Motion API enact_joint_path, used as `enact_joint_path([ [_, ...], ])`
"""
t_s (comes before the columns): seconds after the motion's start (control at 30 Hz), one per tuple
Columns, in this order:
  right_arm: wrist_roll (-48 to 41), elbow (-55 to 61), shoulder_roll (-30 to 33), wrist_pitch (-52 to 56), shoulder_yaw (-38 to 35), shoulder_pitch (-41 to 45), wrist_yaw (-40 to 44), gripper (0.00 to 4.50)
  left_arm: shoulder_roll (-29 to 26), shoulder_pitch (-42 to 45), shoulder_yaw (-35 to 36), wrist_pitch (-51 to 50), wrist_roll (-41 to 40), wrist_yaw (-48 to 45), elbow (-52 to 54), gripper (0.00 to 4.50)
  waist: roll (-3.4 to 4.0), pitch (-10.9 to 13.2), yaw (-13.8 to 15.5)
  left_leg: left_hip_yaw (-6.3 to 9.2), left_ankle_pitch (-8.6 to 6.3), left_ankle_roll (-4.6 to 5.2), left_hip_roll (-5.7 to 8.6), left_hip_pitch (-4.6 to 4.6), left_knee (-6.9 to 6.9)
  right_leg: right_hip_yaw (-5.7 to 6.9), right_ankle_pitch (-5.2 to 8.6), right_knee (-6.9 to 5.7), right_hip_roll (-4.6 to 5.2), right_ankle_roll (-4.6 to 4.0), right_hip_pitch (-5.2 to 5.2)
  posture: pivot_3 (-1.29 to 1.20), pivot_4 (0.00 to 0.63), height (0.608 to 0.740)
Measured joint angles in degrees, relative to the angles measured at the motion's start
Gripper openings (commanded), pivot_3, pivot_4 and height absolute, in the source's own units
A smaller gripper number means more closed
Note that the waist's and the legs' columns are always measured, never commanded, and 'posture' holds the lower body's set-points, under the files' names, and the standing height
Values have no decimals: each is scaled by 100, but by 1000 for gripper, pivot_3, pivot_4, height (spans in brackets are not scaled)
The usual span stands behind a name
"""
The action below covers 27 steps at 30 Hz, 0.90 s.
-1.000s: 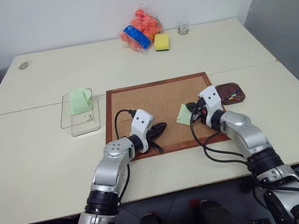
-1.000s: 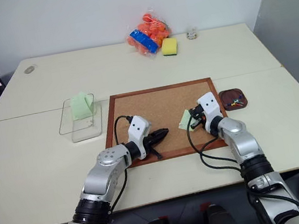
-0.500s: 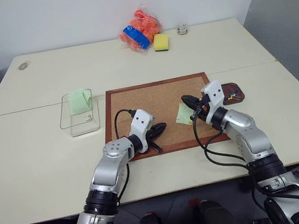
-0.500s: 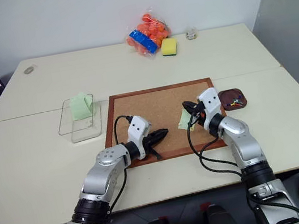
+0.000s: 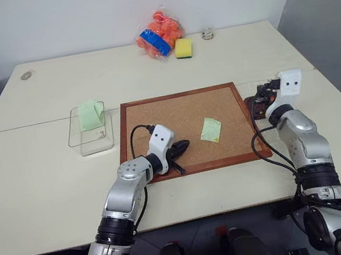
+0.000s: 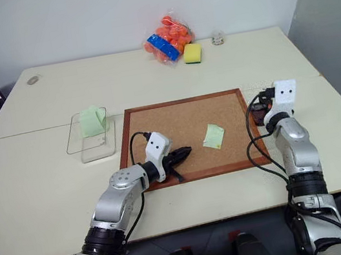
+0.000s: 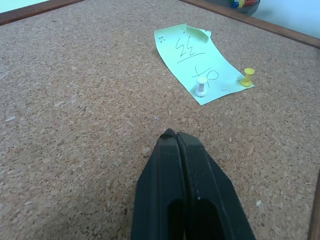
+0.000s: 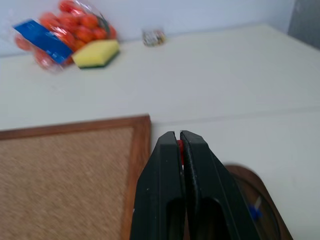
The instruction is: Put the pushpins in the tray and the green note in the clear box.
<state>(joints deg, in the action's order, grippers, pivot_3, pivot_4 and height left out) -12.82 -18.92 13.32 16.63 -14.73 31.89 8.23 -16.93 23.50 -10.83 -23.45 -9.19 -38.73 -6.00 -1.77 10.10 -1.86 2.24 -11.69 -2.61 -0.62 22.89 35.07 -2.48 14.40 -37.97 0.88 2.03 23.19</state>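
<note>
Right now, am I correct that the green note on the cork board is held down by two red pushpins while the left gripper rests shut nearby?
Not quite: the two pushpins in the green note are white and yellow, not red, as the left wrist view shows. The rest holds: the note lies on the cork board and the left gripper is shut nearby.

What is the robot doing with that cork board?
It is clearing the cork board. Its right claw is shut on a red pushpin and hangs over the brown tray, which has pins in it. A green note is on the board with a white pin and a yellow pin in it. The left claw is shut, holding nothing. One note sits in the clear box.
</note>
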Motion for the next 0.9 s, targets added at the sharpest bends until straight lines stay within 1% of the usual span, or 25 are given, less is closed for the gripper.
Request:
enact_joint_path([
  [0.03,-20,-74,-3,61,-6,26,-35,40,4,1,0,1,2,0,-2,0,1,0,0,0,0,0,0,0,0,0,0,0,0,1,0,0,150,740],
  [0.07,-24,-130,-2,97,-9,66,-58,478,6,7,-1,3,8,-1,-11,0,1,-1,0,0,0,0,0,0,0,0,0,0,0,1,0,0,150,740],
  [0.1,-26,-161,-2,128,-14,99,-81,616,10,15,-3,3,14,-2,-18,0,1,-1,2,0,0,0,0,0,0,1,1,0,0,1,0,0,150,740],
  [0.13,-27,-183,0,143,-23,128,-98,906,16,16,-3,5,16,-4,-23,0,1,-1,1,0,0,0,0,0,0,1,1,0,0,2,0,0,150,740],
  [0.2,-27,-236,7,146,-42,171,-134,1335,23,24,-3,9,17,-5,-29,0,2,-1,1,1,0,0,0,1,0,1,1,0,0,2,0,0,150,740],
  [0.37,-11,-385,39,130,-102,222,-244,2315,24,27,-3,12,24,-5,-30,0,2,-1,1,1,0,0,0,1,0,1,1,0,0,2,0,0,150,740],
  [0.43,7,-385,53,117,-104,226,-278,2778,25,27,-3,12,28,-5,-30,0,2,-1,1,0,0,0,1,1,0,1,2,0,0,4,0,0,150,740],
  [0.47,12,-385,62,116,-104,228,-303,2920,26,27,-4,12,30,-5,-29,0,2,-1,1,0,0,0,0,1,0,1,2,1,0,4,0,0,150,740],
  [0.53,13,-385,73,116,-105,228,-324,3340,32,31,-5,7,31,-5,-29,0,2,-1,1,0,0,0,1,1,0,1,2,1,0,4,0,0,150,740],
  [0.6,12,-385,82,116,-118,227,-332,3853,42,43,-4,-9,34,-3,-32,0,2,-1,2,0,0,0,1,1,0,1,2,0,0,4,0,0,150,740],
  [0.7,18,-385,94,117,-140,227,-334,4453,49,54,-4,-12,36,-3,-37,0,2,-1,3,0,0,0,1,2,0,1,2,1,0,4,0,0,150,740],
  [0.9,338,-440,285,55,52,227,-410,4491,49,64,-2,-12,38,-11,-44,0,2,-1,3,0,0,0,2,1,0,1,2,1,0,5,0,0,150,740],
])
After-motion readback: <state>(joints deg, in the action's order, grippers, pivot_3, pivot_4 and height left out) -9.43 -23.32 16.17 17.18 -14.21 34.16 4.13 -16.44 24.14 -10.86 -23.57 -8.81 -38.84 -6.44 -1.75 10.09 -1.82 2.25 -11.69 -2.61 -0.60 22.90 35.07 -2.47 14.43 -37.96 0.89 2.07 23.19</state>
